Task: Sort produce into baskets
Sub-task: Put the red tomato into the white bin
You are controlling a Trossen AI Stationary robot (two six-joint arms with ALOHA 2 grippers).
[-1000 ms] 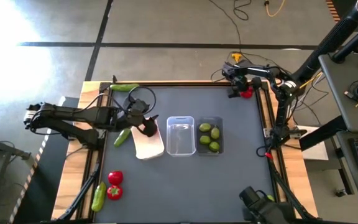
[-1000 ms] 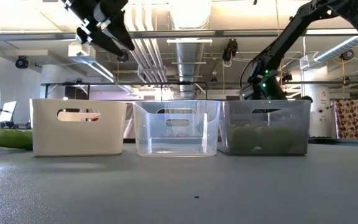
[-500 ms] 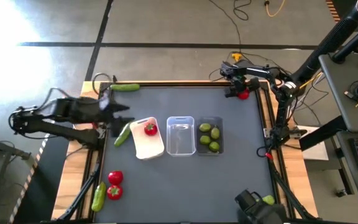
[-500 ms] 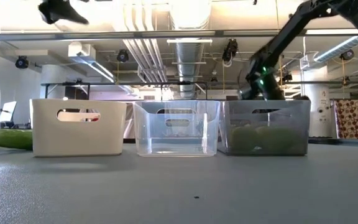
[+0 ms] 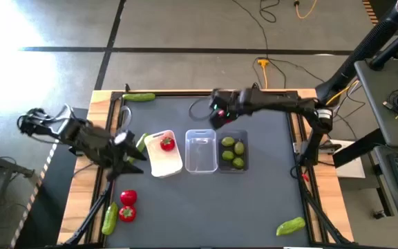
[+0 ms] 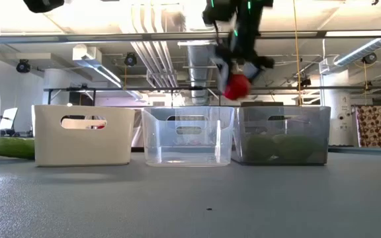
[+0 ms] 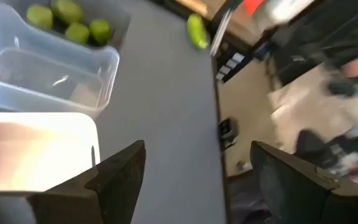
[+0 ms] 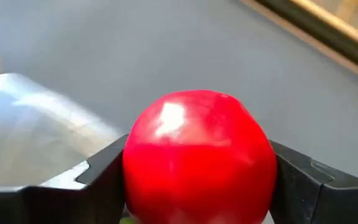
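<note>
Right gripper point(image 6: 238, 78) high over the table's middle, above the clear basket point(image 5: 200, 150) and grey basket point(image 5: 233, 150); its fingers point(image 8: 303, 180) clamp a glossy red tomato point(image 8: 199, 155) from both sides. In the high view the tomato is hidden under the blurred arm; in the low view it hangs above the gap between clear and grey baskets.

Left gripper point(image 5: 126, 153) off the white basket's point(image 5: 163, 160) left side, near the table's left edge, blurred; its wrist view shows the dark fingers point(image 7: 120, 174) spread wide apart, nothing between them.

White basket: opaque, rounded corners, one tomato point(image 5: 167, 143) inside. Clear basket: see-through plastic, contents hard to make out. Grey basket: smoky, four round limes point(image 5: 232, 152) inside, dim shapes through its wall in the low view.

Cucumber point(image 5: 139, 144) beside the white basket's left wall, partly covered by the left arm. Another cucumber point(image 5: 138, 97) at the far left corner. Two tomatoes point(image 5: 127, 205) and a cucumber point(image 5: 109, 218) near the front left corner. One cucumber point(image 5: 290, 225) at the front right edge
</note>
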